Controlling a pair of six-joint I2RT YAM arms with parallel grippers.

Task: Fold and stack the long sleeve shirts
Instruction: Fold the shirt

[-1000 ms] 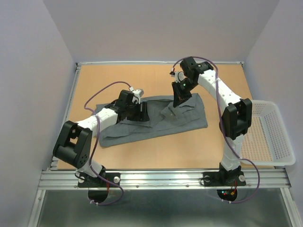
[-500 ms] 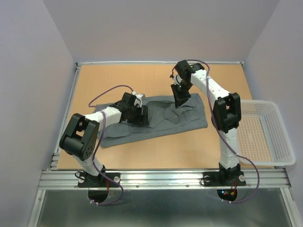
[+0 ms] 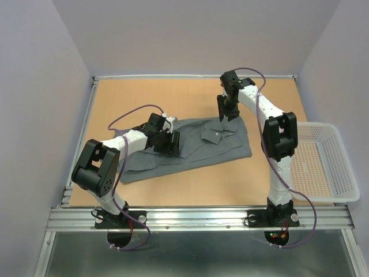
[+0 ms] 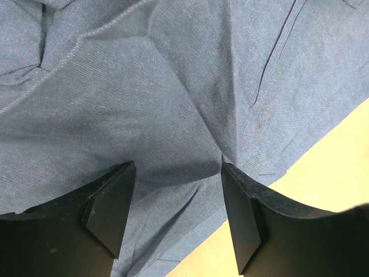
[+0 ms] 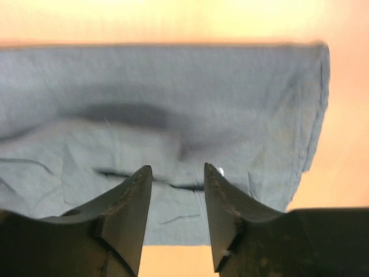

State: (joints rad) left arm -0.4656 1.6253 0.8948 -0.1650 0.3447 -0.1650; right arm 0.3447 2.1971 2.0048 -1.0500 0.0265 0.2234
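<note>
Lowered farther back, the right gripper (image 3: 226,111) has released the shirt (image 3: 199,154), jaws apart and empty; the left gripper (image 4: 177,168), spread wide, presses it, likely as an anchor.

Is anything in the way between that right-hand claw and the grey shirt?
Nothing visible. The right claw hangs open over the far edge of the grey shirt, with only bare cloth beneath it.
</note>
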